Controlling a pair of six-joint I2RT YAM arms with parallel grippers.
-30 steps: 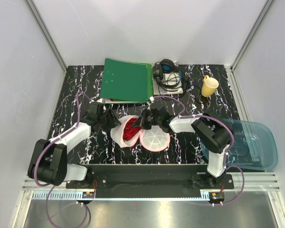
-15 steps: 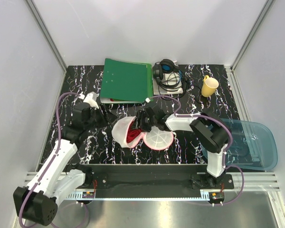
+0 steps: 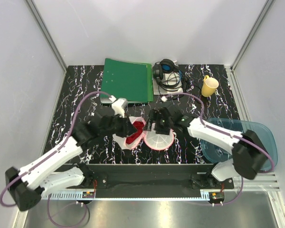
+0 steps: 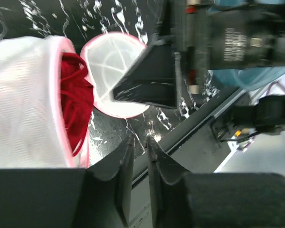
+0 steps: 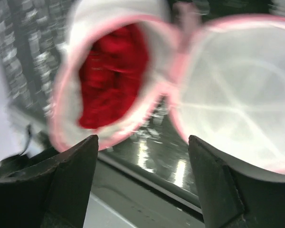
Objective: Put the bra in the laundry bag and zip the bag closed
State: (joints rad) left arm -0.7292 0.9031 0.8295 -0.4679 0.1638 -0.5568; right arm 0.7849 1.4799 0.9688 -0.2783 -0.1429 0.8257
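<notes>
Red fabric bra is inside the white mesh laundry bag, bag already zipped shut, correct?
Not zipped. The red fabric bra is inside the white mesh laundry bag, but the bag lies open, its round flap folded aside, as the right wrist view shows.

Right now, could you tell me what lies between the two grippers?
In the top external view, the open laundry bag lies between the left gripper and right gripper, with the red bra in its left half.

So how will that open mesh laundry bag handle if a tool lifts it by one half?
The laundry bag looks like thin mesh, so probably light. Its two halves lie splayed open and would likely flop. The bra sits loosely inside and might spill.
</notes>
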